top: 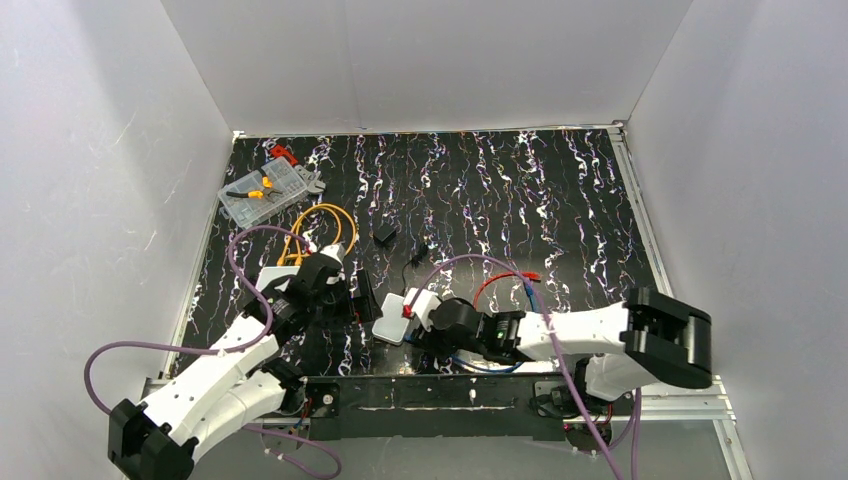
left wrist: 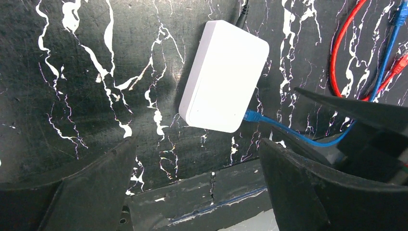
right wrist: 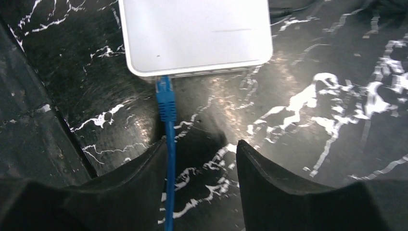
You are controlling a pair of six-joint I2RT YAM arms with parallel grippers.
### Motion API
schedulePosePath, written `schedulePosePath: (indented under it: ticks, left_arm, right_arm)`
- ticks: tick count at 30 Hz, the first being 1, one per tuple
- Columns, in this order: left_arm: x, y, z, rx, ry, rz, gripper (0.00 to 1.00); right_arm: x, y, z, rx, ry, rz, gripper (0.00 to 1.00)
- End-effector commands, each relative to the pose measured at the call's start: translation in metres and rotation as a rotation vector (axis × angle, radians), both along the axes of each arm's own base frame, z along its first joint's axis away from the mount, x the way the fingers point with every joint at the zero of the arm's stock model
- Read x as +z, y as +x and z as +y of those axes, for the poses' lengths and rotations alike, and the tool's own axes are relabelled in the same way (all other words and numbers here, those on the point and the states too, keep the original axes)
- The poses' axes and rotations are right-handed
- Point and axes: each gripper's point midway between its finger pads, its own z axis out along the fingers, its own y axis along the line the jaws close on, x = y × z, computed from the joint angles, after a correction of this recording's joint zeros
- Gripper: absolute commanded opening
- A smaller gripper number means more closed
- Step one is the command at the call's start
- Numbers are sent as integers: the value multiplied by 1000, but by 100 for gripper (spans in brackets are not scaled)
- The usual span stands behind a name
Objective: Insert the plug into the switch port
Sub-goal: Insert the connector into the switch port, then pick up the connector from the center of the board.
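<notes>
Blue plug (right wrist: 165,94) looks seated in the switch port (right wrist: 163,77) just ahead of the right pincer (right wrist: 200,143), jaws released, cable (right wrist: 169,168) loose, left pincer (left wrist: 196,142) also wide open w/ the switch (left wrist: 223,77) just ahead, so I'd back both straight off, no cable snag.

switch box (left wrist: 225,77) top: plain, no txt/logo legible
blue plug (right wrist: 166,96) at switch box edge: no markings legible
parts case (top: 262,190), far back-left of switch box: too small to read
</notes>
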Motion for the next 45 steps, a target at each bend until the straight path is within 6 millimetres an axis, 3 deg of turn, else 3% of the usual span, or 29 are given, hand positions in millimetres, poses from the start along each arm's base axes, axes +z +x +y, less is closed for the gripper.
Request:
schedulePosePath:
  ticks: [1, 4, 7, 14, 21, 30, 45]
  left_arm:
    - [13, 2, 4, -4, 9, -41, 98]
    - [15, 1, 5, -6, 5, -48, 98]
    - [17, 0, 5, -8, 2, -57, 98]
    - [25, 3, 4, -10, -10, -80, 98]
    - [27, 4, 2, -16, -19, -88, 98]
    - [23, 2, -3, -35, -40, -78, 98]
    - [21, -1, -8, -74, -58, -68, 98]
  right_arm:
    - [40, 26, -15, -147, 59, -88, 61]
    - [67, 45, -34, -264, 90, -141, 65]
    - [89, 71, -66, -482, 118, -146, 73]
    - [106, 106, -128, -811, 133, -54, 77]
    - [86, 121, -163, -1019, 181, 134, 79]
    - [59, 135, -200, -1348, 123, 219, 79]
    - [50, 160, -216, -1626, 293, 296, 82]
